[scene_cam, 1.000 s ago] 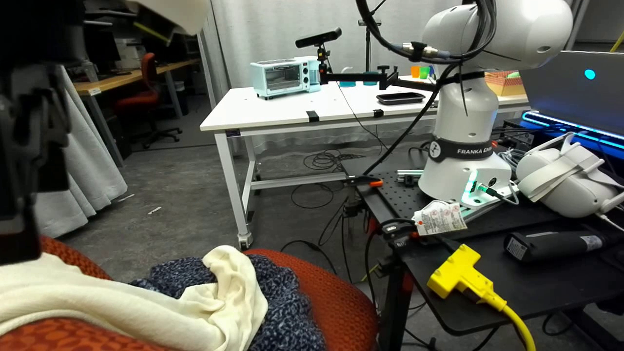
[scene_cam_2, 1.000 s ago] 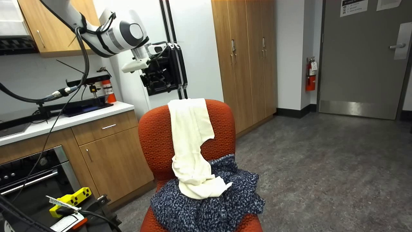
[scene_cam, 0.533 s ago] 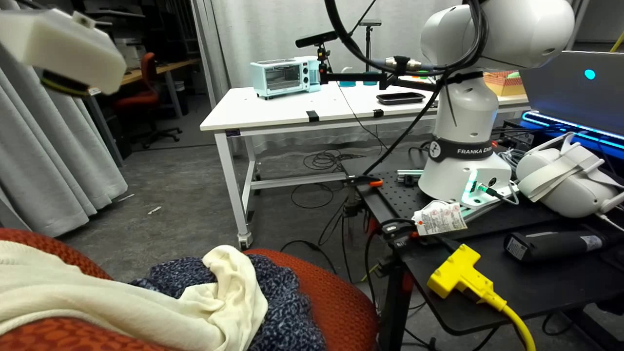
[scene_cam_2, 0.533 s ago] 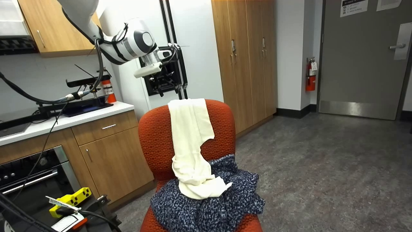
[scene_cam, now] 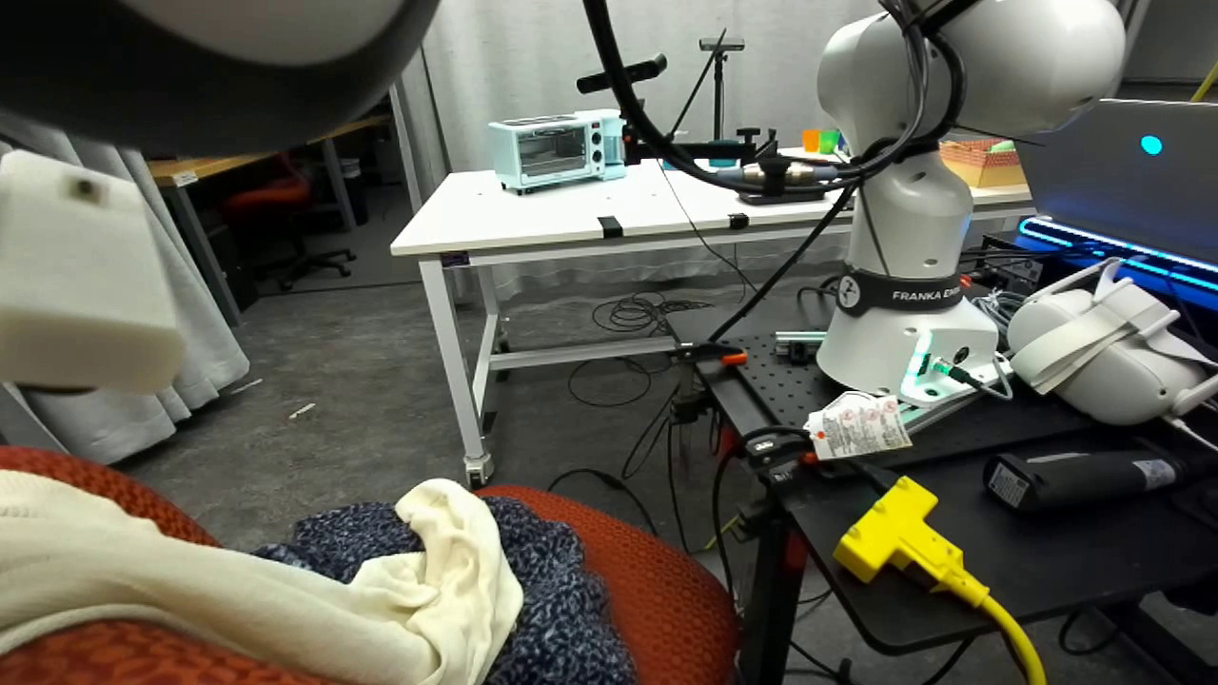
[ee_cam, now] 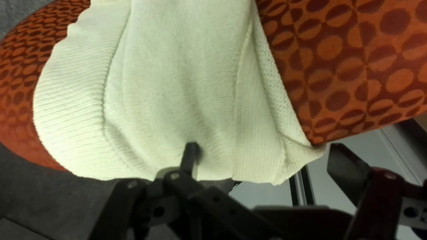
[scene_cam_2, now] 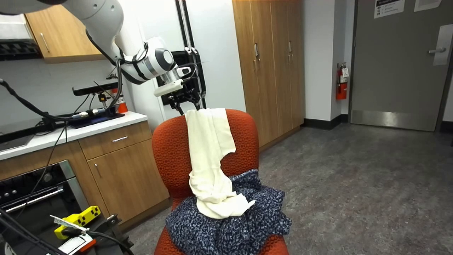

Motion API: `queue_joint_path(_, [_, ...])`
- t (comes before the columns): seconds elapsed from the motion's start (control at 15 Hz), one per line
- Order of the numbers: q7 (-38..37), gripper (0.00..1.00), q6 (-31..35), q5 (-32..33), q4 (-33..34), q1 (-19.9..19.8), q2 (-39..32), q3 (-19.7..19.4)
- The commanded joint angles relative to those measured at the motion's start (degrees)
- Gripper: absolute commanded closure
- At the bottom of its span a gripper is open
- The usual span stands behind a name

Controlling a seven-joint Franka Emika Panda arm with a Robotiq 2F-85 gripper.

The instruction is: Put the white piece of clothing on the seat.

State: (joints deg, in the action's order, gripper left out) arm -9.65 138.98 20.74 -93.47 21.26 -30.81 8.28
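Note:
The white piece of clothing hangs over the top of the seat's backrest and down its front in both exterior views [scene_cam: 238, 590] [scene_cam_2: 208, 156]. Its lower end lies bunched on the dark speckled knit garment [scene_cam_2: 226, 235]. The seat is a red-orange patterned chair [scene_cam_2: 245, 141]. In the wrist view the cloth's ribbed end [ee_cam: 173, 76] drapes across the backrest edge [ee_cam: 333, 66]. My gripper [ee_cam: 267, 156] is open, its fingers wide apart around the cloth's hanging corner. In an exterior view my gripper [scene_cam_2: 189, 109] is just above and behind the backrest top. Whether a finger touches cloth is unclear.
A black cart [scene_cam: 952, 590] carries the robot base and a yellow power splitter [scene_cam: 890, 533] beside the seat. A white table [scene_cam: 533, 219] with a toaster oven stands farther off. A counter [scene_cam_2: 131, 118] is behind the arm in an exterior view.
My gripper has come down and moved toward the top of the backrest, where the cloth hangs. The white clothing, the dark garment and the seat have not moved.

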Motion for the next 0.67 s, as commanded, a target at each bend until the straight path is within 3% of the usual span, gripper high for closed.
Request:
queue_joint_path(0.0, [1.0,0.29,-0.6,1.4,4.8,2.2,-3.1,-2.0])
queue_joint_path(0.47, [0.3,0.83,0.1,1.0,7.4,3.2,-4.5,-3.1])
queue_joint_path(0.6, [0.4,0.97,1.3,0.7,2.7,1.9,-1.2,-3.5])
